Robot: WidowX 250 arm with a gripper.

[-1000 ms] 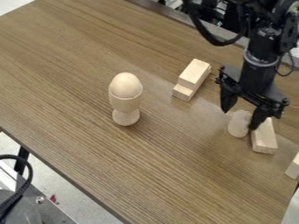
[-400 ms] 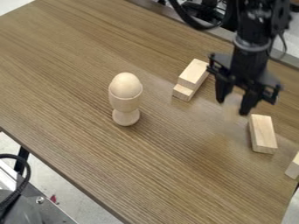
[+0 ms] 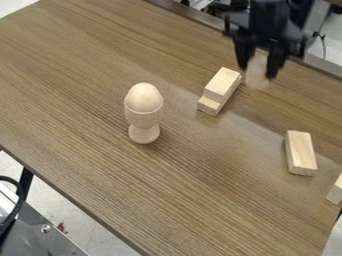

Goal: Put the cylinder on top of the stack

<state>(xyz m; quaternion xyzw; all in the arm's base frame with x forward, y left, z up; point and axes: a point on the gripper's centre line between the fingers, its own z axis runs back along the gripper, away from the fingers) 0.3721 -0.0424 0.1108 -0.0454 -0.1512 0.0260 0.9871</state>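
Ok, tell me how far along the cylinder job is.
Picking up looks done: the gripper holds the cylinder between its fingers. In hand: the carry; the stack of two blocks is bare on top. Left: placing the cylinder there, then letting go.

No readable text, labels, brands, numbers or signs appear on anything here.

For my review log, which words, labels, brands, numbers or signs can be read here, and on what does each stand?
None. No readable text shows on the stacked blocks, the egg-shaped piece in its cup, the lone block, the table, the cylinder or the pincer.
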